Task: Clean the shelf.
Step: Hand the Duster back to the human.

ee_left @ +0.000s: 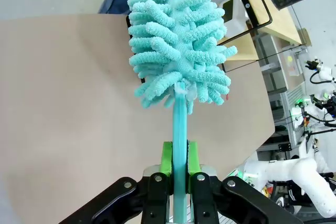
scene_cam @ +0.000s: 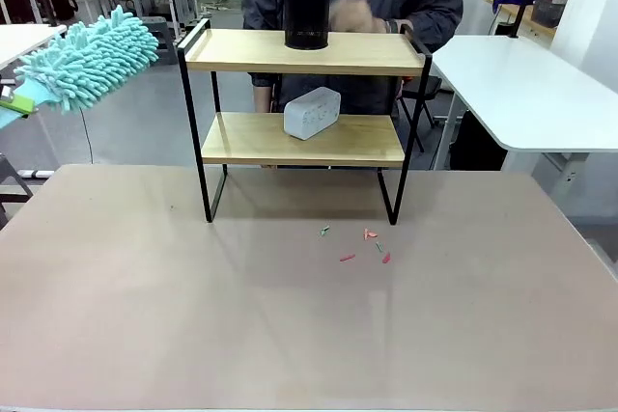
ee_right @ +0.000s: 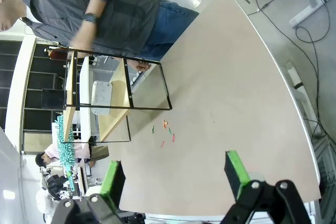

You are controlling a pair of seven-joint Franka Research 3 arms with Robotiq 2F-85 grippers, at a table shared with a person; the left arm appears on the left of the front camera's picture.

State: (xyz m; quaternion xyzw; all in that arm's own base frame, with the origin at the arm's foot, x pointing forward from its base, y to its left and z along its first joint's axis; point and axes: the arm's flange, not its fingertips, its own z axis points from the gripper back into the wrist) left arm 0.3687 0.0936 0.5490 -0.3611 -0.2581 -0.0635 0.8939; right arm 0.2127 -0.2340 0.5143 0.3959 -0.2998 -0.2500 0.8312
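Note:
The shelf [scene_cam: 299, 52] stands at the far middle of the table, two wooden boards in a black frame. On its top board is a black cylinder [scene_cam: 307, 13]; a white box [scene_cam: 311, 113] lies on the lower board. A person's blurred hand [scene_cam: 357, 14] hovers by the cylinder. My left gripper [ee_left: 179, 163] is shut on the handle of a teal fluffy duster [ee_left: 178, 40], whose head [scene_cam: 87, 60] hangs in the air left of the shelf's top board, apart from it. My right gripper [ee_right: 174, 177] is open and holds nothing, high above the table, far from the shelf [ee_right: 115, 85].
Small red and green scraps [scene_cam: 357, 243] lie on the table [scene_cam: 290, 335] just in front of the shelf's right legs. The person stands close behind the shelf. A white table [scene_cam: 531, 84] is at the right.

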